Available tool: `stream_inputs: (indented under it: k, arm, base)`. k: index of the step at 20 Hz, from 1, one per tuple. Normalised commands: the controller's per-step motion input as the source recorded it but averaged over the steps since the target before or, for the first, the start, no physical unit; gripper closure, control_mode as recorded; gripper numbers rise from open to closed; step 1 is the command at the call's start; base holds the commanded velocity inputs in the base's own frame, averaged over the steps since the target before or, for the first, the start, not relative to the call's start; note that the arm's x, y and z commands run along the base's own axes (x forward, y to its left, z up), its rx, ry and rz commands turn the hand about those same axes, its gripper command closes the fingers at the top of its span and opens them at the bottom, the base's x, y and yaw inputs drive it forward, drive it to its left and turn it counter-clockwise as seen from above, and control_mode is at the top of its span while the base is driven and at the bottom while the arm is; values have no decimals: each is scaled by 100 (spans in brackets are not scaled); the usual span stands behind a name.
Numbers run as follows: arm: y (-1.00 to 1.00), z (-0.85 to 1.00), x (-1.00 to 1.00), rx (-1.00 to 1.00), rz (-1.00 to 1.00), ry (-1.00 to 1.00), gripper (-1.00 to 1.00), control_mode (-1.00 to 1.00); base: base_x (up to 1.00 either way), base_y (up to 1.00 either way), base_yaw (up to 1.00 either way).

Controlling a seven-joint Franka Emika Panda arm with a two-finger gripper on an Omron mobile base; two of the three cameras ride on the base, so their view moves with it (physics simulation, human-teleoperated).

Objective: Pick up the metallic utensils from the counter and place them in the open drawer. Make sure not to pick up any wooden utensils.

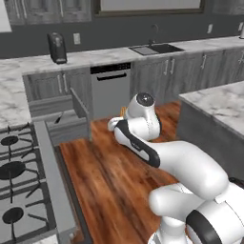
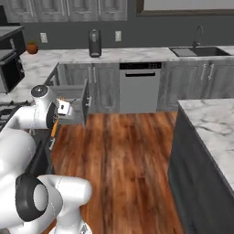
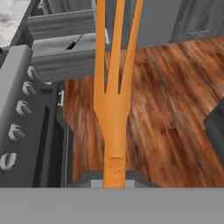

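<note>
Now we carry the fork, orange all over, clamped by its handle in the end effector, tines pointing ahead toward the drawer. The drawer stands open beyond the stove, and a dark sliver inside it may be the knife; we cannot be sure. By our reckoning the pickup is done, and what remains is crossing the wooden floor and releasing the fork into the drawer.

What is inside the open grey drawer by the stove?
In the open grey drawer, one dark, slim item lies on the floor, probably the black-handled knife. The drawer's near side wall hides the near part; the rest looks bare.
</note>
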Motion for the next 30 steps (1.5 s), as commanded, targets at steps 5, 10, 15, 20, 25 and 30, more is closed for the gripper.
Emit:
stream_inputs:
  k: [5,10,15,20,25,30]
  arm:
    - [0,0,0,0,0,0,100,100]
    - [0,0,0,0,0,0,100,100]
    - [0,0,0,0,0,0,100,100]
    - [0,0,0,0,0,0,100,100]
    - [0,0,0,0,0,0,100,100]
    - [0,0,0,0,0,0,100,100]
  base:
    - [100,56,11]
    - [100,63,9]
    - [95,61,3]
    - [20,8,0]
    - [32,7,0]
    - [75,33,0]
